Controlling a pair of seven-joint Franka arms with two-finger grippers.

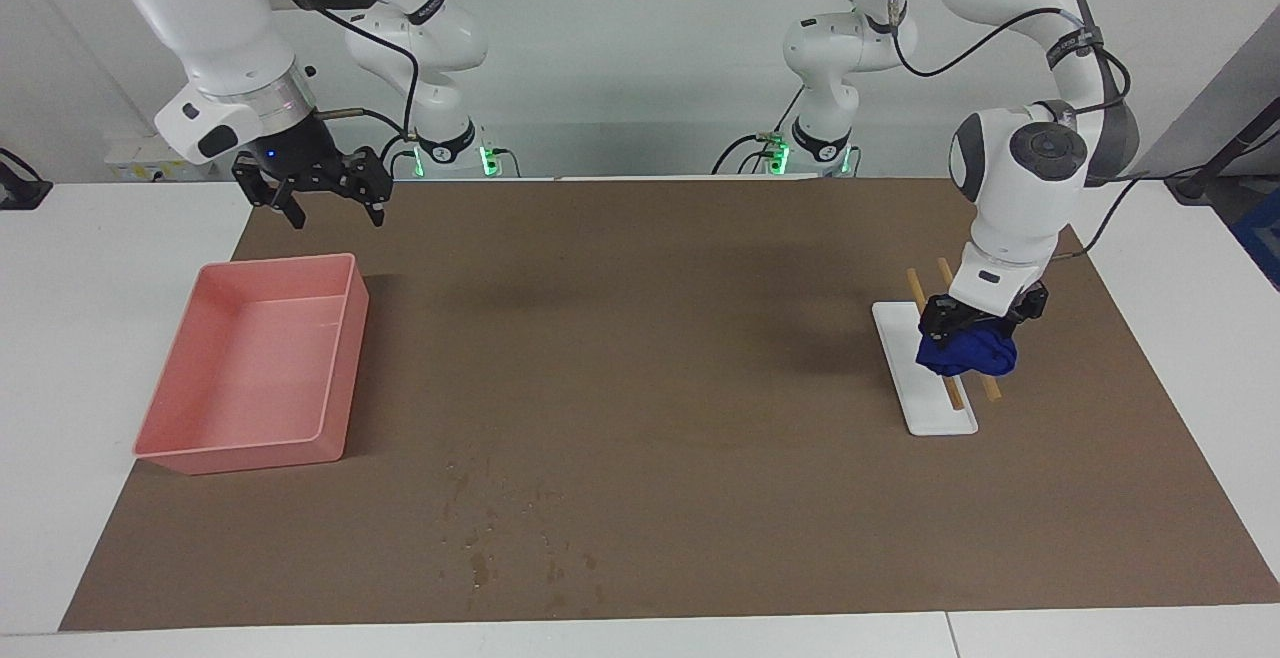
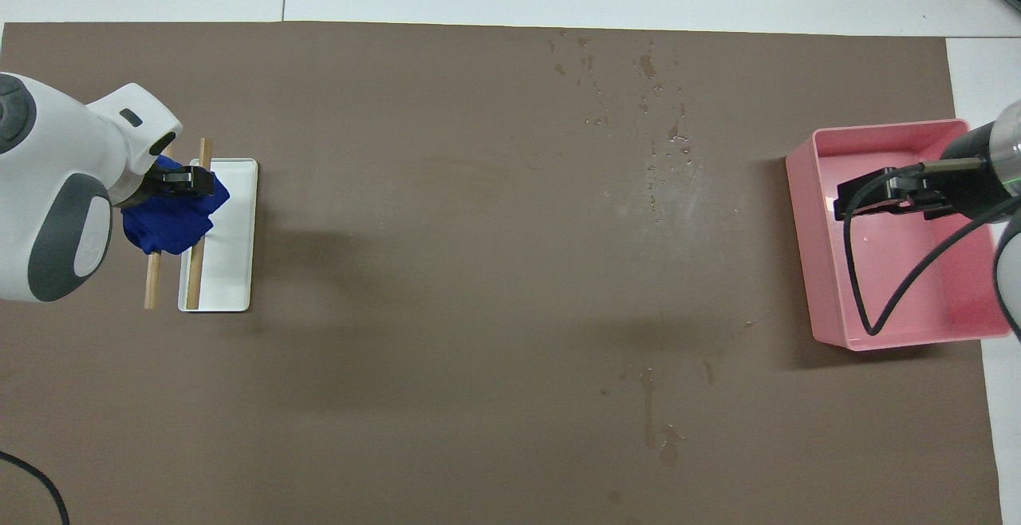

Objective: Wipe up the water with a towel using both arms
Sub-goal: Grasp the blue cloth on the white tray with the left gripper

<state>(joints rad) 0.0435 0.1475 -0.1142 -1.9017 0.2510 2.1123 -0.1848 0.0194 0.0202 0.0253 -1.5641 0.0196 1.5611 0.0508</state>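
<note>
With left gripper [image 1: 978, 323] coming down above wrinkled royal-blue cloth towel [image 1: 968, 353], jaws spread: pickup step. Needs closing, then lifting. Right gripper [image 1: 325, 200] waiting, jaws spread.

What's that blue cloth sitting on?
The towel rests on two wooden sticks, one on the edge of a white tray, one beside it on the mat. The left gripper is above the towel, covering its top and the stretch of sticks beneath.

Bright, even light is falling from above, both views are staying sharp to the edges, and soft shadows are lying on the brown mat [image 1: 640, 358] at mid-frame and beside the pink tray [image 1: 340, 368].
</note>
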